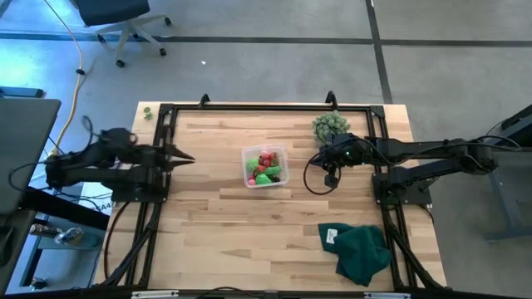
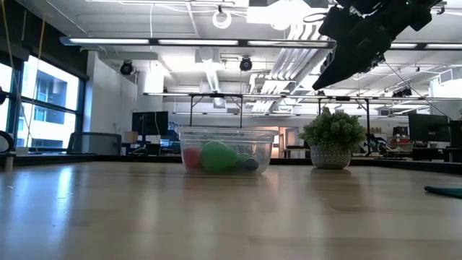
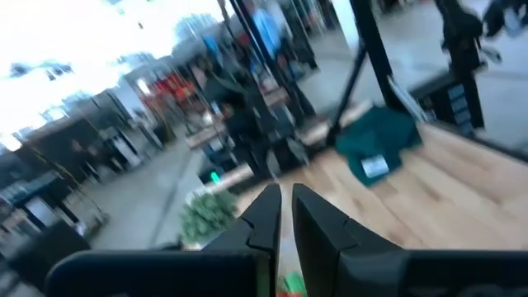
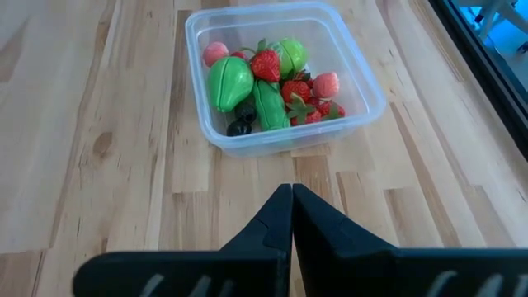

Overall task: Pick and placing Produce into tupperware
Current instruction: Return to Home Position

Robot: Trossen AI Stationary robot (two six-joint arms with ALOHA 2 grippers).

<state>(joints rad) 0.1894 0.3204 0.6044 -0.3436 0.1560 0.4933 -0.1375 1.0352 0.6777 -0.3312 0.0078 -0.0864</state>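
**Right gripper (image 4: 291, 191) clenched and empty; tupperware holds the produce**

1. Right gripper. Two dark fingers pressed together tip to tip, with nothing between them. It hangs above the table (image 1: 208, 224) at 3 o'clock from the tupperware, apart from it and pointing toward it.

2. Tupperware (image 4: 272, 142). Clear, shallow, square with rounded corners. It stands upright at mid-table on bare wood.

3. Produce (image 4: 264, 91). It lies heaped inside the tupperware: two bright green balls, one long green piece, several red strawberries, pink pieces, and one dark berry against the near wall.

4. Left gripper (image 1: 189, 158). It sits at 9 o'clock from the tupperware, well apart, over the table's left edge and pointing inward. The fingers are drawn together with only a thin slit between them, and they carry nothing.

5. Bushy grey-green plant (image 1: 330, 126). It stands in a small pot at 2 o'clock from the tupperware, near the far edge and just beside the right arm.

6. Dark green cloth (image 1: 362, 249). It lies crumpled with a white label showing, at 4 o'clock from the tupperware, toward the table's near right corner.
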